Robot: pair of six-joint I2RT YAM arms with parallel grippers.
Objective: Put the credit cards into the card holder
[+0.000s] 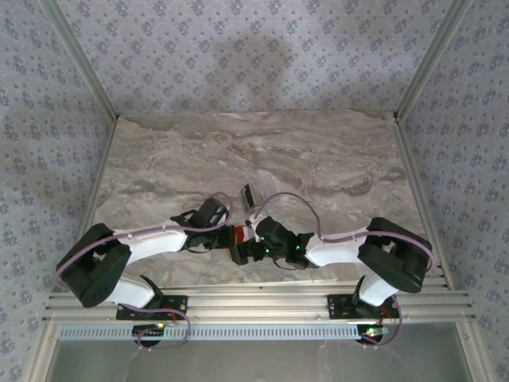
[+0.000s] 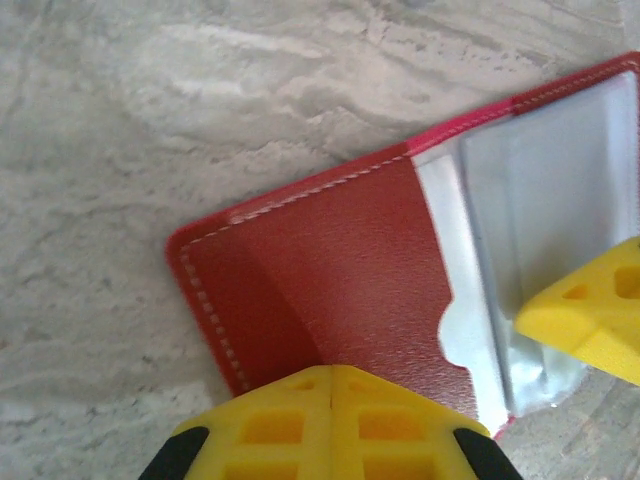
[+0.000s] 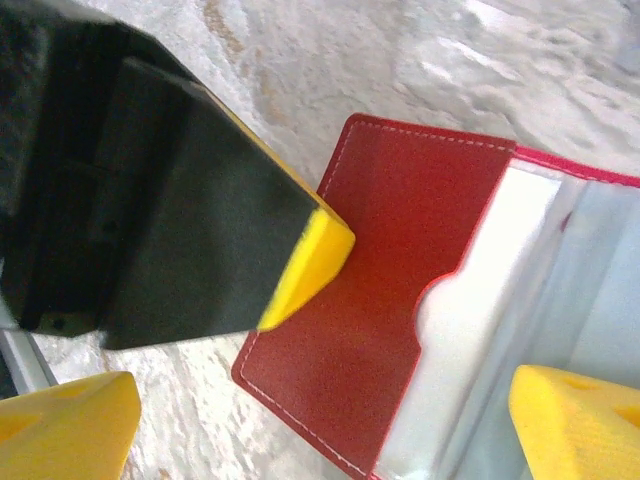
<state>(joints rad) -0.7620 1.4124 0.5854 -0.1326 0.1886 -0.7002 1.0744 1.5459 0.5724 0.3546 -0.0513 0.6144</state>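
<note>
The card holder (image 2: 340,270) lies spread open on the marble surface (image 2: 150,120), between the two arms, red flap and grey-silver pockets facing up. The left hand (image 2: 332,392) is closed tight, its yellow tips pressing on the red flap's edge and crowding that side. The right hand (image 3: 320,430) hangs above, spread wide, one finger (image 2: 590,310) over the silver side. Just beyond them sits a small clear box (image 1: 252,196).
</note>
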